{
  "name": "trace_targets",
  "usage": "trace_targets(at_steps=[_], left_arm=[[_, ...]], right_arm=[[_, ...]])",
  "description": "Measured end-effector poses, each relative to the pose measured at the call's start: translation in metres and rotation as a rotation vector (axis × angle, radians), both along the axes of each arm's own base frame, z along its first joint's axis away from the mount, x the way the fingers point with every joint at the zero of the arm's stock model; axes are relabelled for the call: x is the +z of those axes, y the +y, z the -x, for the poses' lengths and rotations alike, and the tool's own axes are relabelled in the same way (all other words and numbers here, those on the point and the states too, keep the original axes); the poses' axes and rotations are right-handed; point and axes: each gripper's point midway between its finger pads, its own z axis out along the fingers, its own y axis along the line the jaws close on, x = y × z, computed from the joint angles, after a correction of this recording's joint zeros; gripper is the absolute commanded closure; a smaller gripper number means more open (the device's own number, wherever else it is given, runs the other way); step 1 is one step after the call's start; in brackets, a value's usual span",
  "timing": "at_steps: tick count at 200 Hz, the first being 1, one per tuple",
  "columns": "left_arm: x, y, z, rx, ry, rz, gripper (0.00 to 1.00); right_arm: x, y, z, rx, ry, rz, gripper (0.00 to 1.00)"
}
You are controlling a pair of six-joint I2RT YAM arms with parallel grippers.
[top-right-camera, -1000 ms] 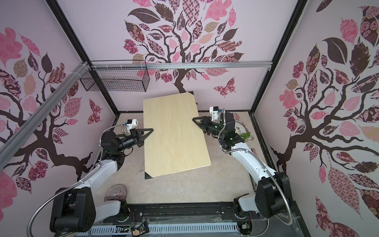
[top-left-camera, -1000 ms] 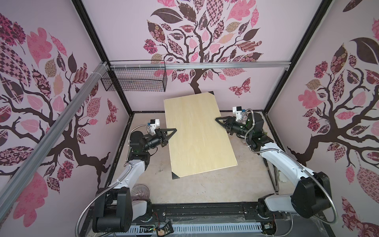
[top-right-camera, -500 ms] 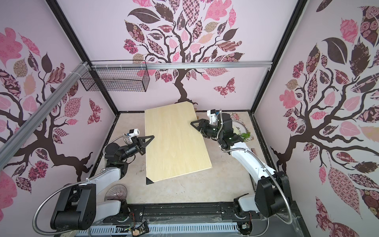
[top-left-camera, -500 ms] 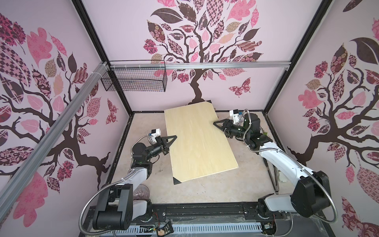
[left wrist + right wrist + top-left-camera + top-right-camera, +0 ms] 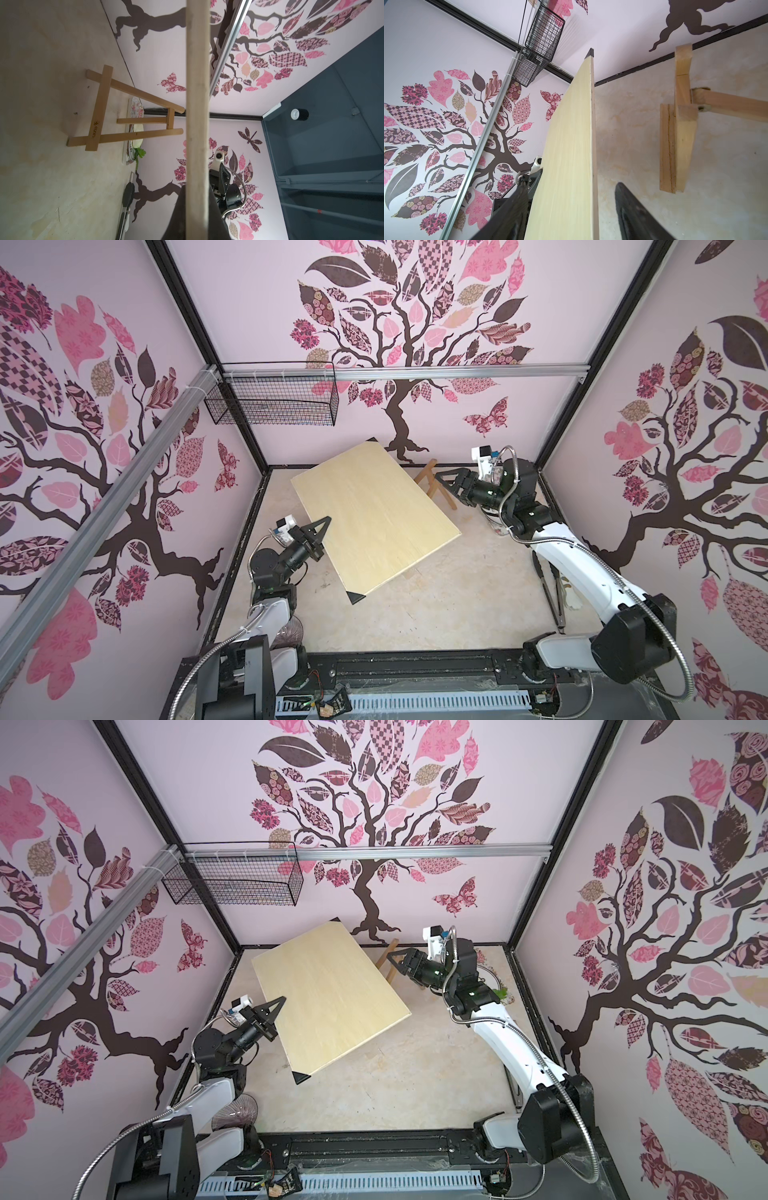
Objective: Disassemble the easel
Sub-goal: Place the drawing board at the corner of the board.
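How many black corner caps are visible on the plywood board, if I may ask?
2. One cap sits on the board's far corner, by the back wall; the other on its near corner. Caps on the remaining corners may be hidden.

Robot lab test cell, tree-decal walls (image 5: 395, 344), black frame posts (image 5: 178, 281), aluminium rail (image 5: 457, 373), 2 mounted arms (image 5: 573, 556)

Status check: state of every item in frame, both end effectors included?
left end effector: shut on the edge of the plywood board
right end effector: open, holding nothing
plywood board: lifted off the table, tilted, gripped at one side only
easel: standing upright on the table, assembled, untouched
wire basket: hanging, contents unclear
tongs: lying flat on the table
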Motion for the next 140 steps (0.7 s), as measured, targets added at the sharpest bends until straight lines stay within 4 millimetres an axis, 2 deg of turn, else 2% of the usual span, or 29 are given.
trace_targets(at_steps=[62,97,140], left_arm=[[-0.010,0.071,0.003,0.287,0.048,0.060,1.00],[-0.027,0.091,0.004,0.425,0.130,0.047,1.00],[-0.063,0.114,0.006,0.580,0.270,-0.010,1.00]], right_arm=[[0.001,-0.003,-0.001,-0.017,-0.014,0.015,0.31],[-0.002,-0.006,-0.003,-0.038,-0.019,0.033,0.32],[-0.012,-0.015,-0.004,-0.092,-0.020,0.074,0.33]])
